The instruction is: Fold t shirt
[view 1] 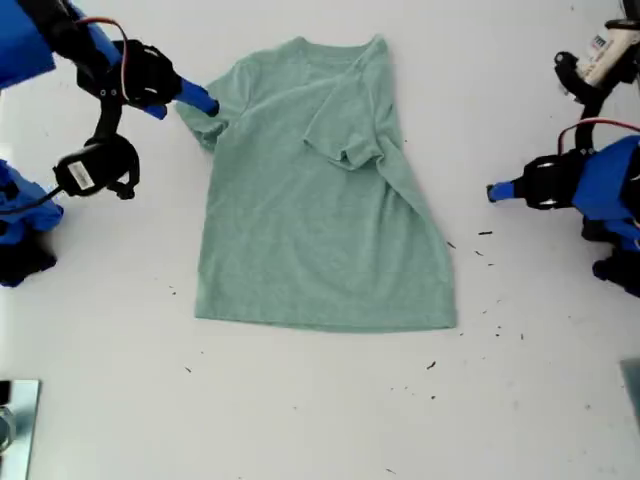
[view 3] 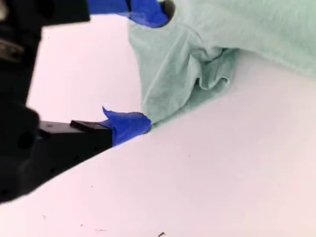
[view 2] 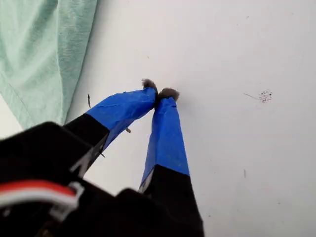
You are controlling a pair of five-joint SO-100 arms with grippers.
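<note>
The pale green t shirt (view 1: pixel 320 220) lies face up in the middle of the white table, neck toward the far edge. Its sleeve on the exterior view's right is folded in over the chest (view 1: pixel 345 140). My second gripper (view 1: pixel 207 104) is at the other sleeve, on the exterior view's left. In the second wrist view it (view 3: pixel 143 69) stands open, and the bunched sleeve (view 3: pixel 173 84) lies between its blue-taped fingers. My first gripper (view 1: pixel 493 191) is shut on nothing over bare table, off the shirt's side on the exterior view's right. The first wrist view shows its tips (view 2: pixel 159 91) touching, with the shirt's edge (view 2: pixel 44 54) beyond.
Small dark specks (view 1: pixel 484 234) dot the table near the first gripper and along the near side. A metal object (view 1: pixel 15 425) sits at the exterior view's lower left corner. Both arms' blue bases stand at the exterior view's left and right edges.
</note>
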